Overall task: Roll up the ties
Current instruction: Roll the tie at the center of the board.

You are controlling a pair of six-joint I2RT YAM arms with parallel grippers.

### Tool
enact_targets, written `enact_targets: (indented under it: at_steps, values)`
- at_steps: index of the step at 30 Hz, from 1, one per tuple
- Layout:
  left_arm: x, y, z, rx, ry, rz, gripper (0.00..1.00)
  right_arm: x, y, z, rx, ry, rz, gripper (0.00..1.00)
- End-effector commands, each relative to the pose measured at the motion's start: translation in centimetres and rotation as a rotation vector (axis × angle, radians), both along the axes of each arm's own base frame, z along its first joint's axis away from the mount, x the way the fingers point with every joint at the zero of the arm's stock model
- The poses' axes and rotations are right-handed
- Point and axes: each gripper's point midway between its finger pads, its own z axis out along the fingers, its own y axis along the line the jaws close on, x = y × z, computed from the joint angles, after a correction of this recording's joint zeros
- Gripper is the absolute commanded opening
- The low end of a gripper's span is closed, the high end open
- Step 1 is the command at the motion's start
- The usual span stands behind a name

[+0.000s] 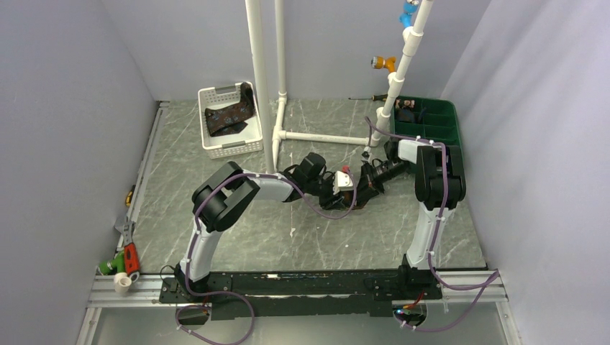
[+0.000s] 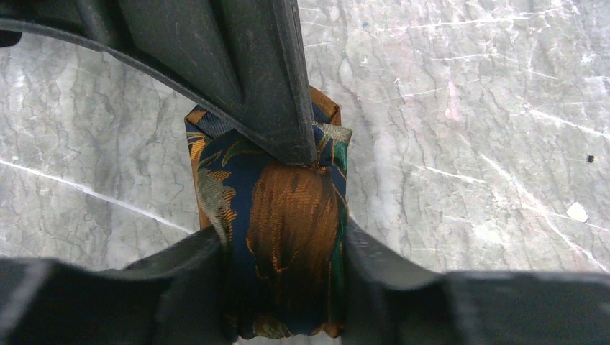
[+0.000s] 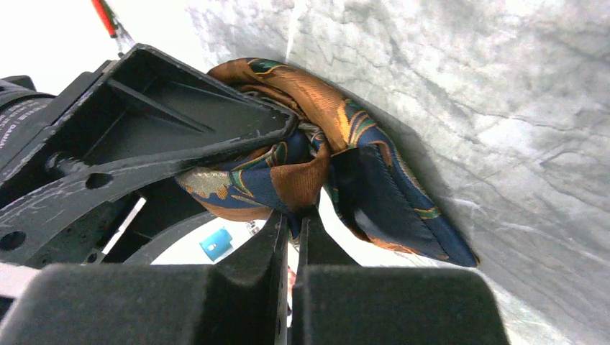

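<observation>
Left wrist view: the left hand clamps the tie, a rolled bundle of dark blue, orange and teal, with one finger pressed against each side. The roll sits low between those fingers, over the grey marbled surface. At the far end of the roll a black finger of the right hand comes in from the top of the view and touches the fabric.

Right wrist view: the right hand's fingers are pressed almost together, pinching a fold of cloth at the core of the roll. Loose loops bulge out beyond them toward the surface, and a pointed flap hangs to the right. A finger of the left hand lies across the upper left of the bundle.

Top external view: both hands meet tip to tip near the middle of the surface, and the tie is mostly hidden between them. A second tie lies in a white basket at the far left, well apart.
</observation>
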Motion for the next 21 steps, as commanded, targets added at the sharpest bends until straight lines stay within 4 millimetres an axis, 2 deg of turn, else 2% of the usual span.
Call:
enact_targets:
  at_steps: [1, 3, 5, 12, 15, 17, 21]
  values:
    - [-1.9, 0.1, 0.2, 0.002, 0.082, -0.021, 0.54, 1.8, -3.3, -4.7, -0.257, -0.097, 0.030, 0.00]
    - [-1.5, -0.6, 1.4, -0.040, 0.076, -0.011, 0.61, 1.7, -4.3, -5.5, -0.328, -0.090, 0.027, 0.00]
    - [-1.1, -1.4, 2.3, -0.071, 0.073, -0.008, 0.64, 1.9, -5.0, -5.8, -0.378, -0.091, 0.021, 0.00]
    - [-0.2, -3.9, 2.5, -0.095, 0.056, -0.026, 0.59, 3.0, -6.1, -6.4, -0.455, -0.108, 0.000, 0.00]
    - [-0.2, -4.5, 1.9, -0.073, 0.059, -0.030, 0.52, 3.3, -6.3, -6.7, -0.464, -0.105, 0.007, 0.00]
    - [-0.1, -4.4, 0.8, -0.030, 0.066, -0.026, 0.41, 3.4, -6.1, -6.5, -0.451, -0.113, 0.013, 0.00]
    - [-0.7, -2.1, -1.9, 0.086, 0.081, -0.002, 0.18, 3.1, -4.6, -4.3, -0.332, -0.146, 0.052, 0.00]
